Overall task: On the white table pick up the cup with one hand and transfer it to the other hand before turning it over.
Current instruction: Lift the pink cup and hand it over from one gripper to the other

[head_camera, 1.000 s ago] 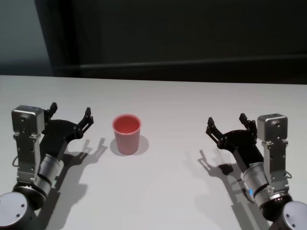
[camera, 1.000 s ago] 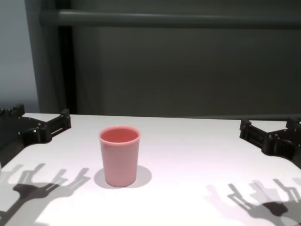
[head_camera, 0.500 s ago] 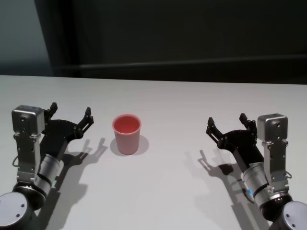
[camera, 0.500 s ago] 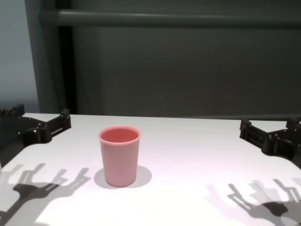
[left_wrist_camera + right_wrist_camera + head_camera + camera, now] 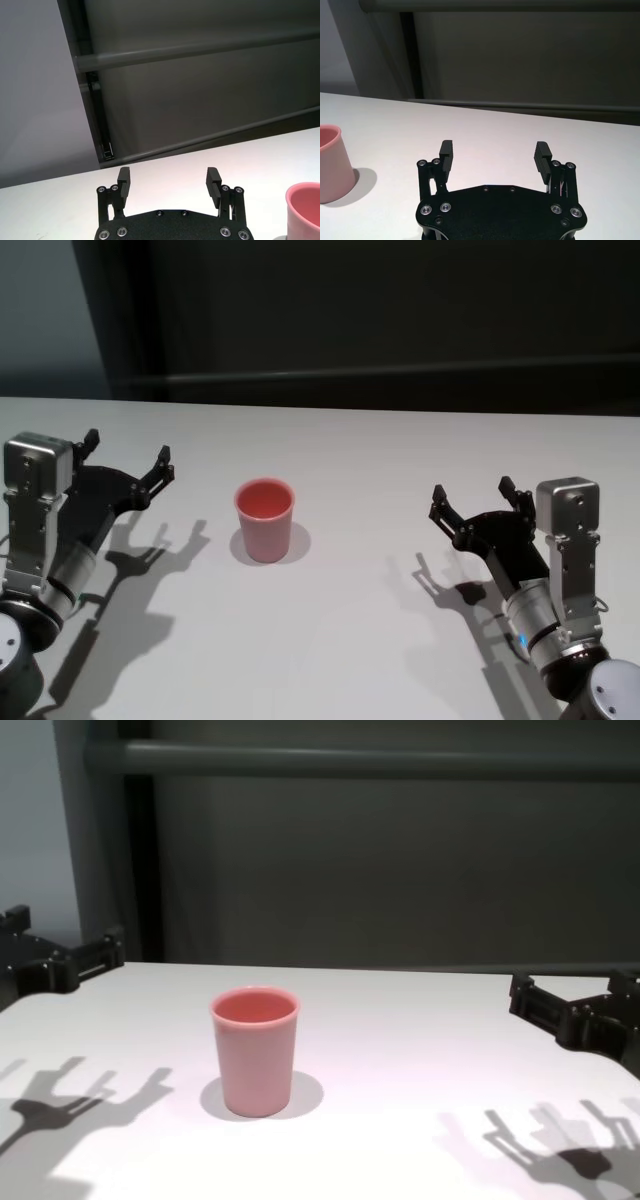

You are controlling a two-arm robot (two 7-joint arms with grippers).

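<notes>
Nothing done yet: small pink plastic cup (image 5: 265, 520) stands untouched on the white surface (image 5: 380, 450); left gripper (image 5: 128, 468) and right gripper (image 5: 472, 502) sit with jaws wide, empty.

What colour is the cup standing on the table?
Plain pink, no markings; the cup shows best in the chest view.

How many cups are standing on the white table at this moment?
1. The pink cup stands upright on the white table, between the two arms and nearer the left one. Nothing appears hidden.
</notes>
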